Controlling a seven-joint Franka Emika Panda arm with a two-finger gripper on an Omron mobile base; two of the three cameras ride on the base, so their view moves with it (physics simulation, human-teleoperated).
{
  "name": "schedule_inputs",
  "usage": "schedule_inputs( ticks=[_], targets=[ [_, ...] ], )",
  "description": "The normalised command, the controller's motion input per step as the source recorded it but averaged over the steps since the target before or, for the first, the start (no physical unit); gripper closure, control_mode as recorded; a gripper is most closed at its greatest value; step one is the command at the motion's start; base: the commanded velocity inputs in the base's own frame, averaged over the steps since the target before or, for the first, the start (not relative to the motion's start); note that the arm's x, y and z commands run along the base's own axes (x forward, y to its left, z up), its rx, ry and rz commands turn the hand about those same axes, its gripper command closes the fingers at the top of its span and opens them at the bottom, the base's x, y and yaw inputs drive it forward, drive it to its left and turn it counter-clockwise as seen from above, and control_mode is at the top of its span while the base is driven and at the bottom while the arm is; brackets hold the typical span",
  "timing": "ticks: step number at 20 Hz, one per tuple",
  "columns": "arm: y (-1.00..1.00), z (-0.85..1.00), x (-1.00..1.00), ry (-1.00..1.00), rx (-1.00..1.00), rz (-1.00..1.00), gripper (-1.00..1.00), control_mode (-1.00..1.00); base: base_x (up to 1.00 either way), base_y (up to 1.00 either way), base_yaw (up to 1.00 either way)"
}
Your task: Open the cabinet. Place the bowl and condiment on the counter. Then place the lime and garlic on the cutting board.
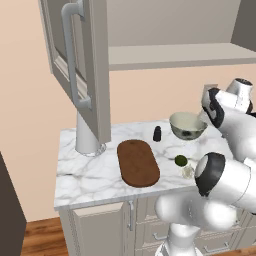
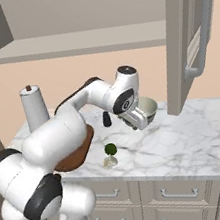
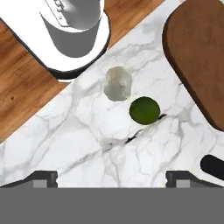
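Jaws [image 3: 111,175] stand spread wide and empty above the worktop [image 3: 87,135], their two dark tips well apart at the bottom of the hand view. Under them the lime [image 3: 145,110] and the garlic [image 3: 117,83] lie just beside each other on the marble, near the worktop's near edge. In the left base view the lime [image 1: 180,160] and garlic [image 1: 187,171] sit right of the cutting board [image 1: 137,162], which is bare. Farther back the condiment [image 1: 157,133] stands upright near the bowl [image 1: 187,125], both on the worktop. Above, the cabinet [image 1: 82,65] has its door swung open, shelf bare. A paper-towel roll [image 2: 34,112] stands at the far left.
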Motion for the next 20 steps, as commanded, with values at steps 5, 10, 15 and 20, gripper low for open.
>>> schedule_inputs(
  ticks=[5,10,15,20],
  targets=[
    [0.99,-0.24,-0.87,0.07,-0.04,0.16,-1.0,-1.0,0.0,0.0,0.0],
    [0.98,-0.39,-0.21,0.04,-0.05,0.2,-1.0,-1.0,0.0,0.0,0.0],
    [0.1,-0.41,0.27,0.11,0.0,0.21,-1.0,-1.0,0.0,0.0,0.0],
    [-0.12,-0.25,0.5,0.06,0.0,0.21,-1.0,-1.0,0.0,0.0,0.0]
  ],
)
